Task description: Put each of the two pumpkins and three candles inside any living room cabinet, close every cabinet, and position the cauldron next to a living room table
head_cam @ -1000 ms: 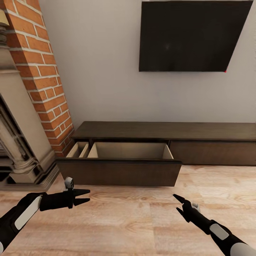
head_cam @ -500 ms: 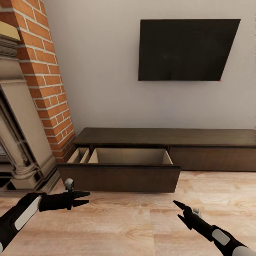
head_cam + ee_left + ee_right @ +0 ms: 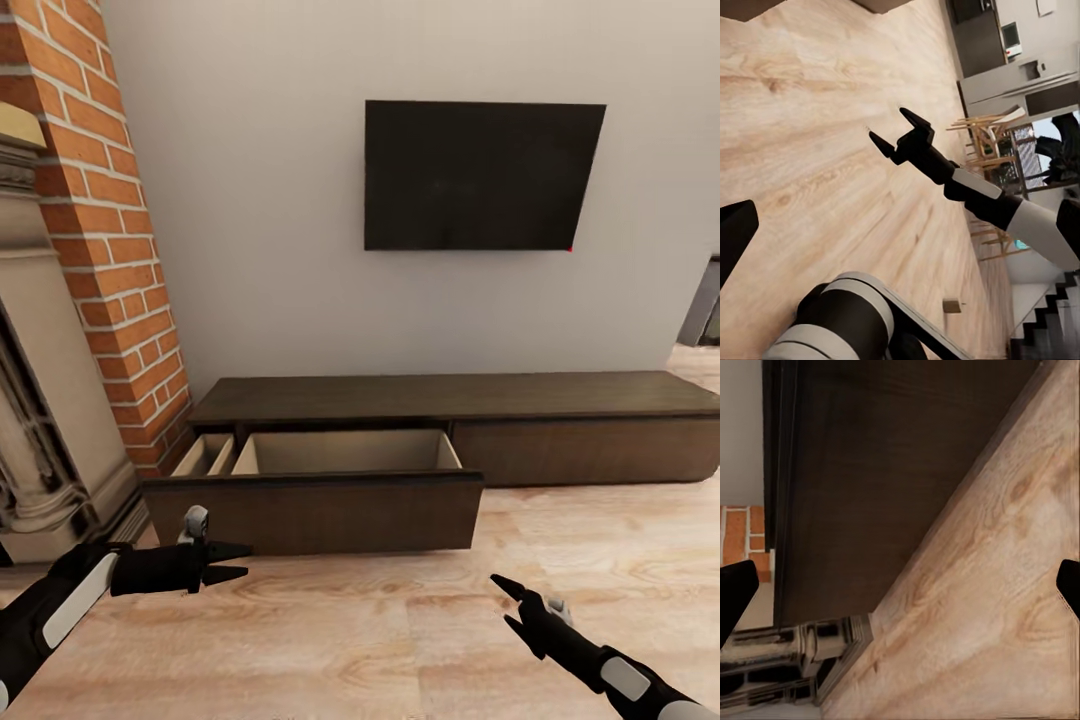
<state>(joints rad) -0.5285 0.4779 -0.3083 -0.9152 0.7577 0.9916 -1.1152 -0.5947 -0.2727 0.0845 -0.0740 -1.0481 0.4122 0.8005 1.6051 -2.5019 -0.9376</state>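
Head view: the cabinet ran lengthwise along the wall, its left drawer pulled out, pale interior showing nothing inside. Left gripper and right gripper hovered over the floor, jaws parted, empty. Left wrist view: distant chairs.
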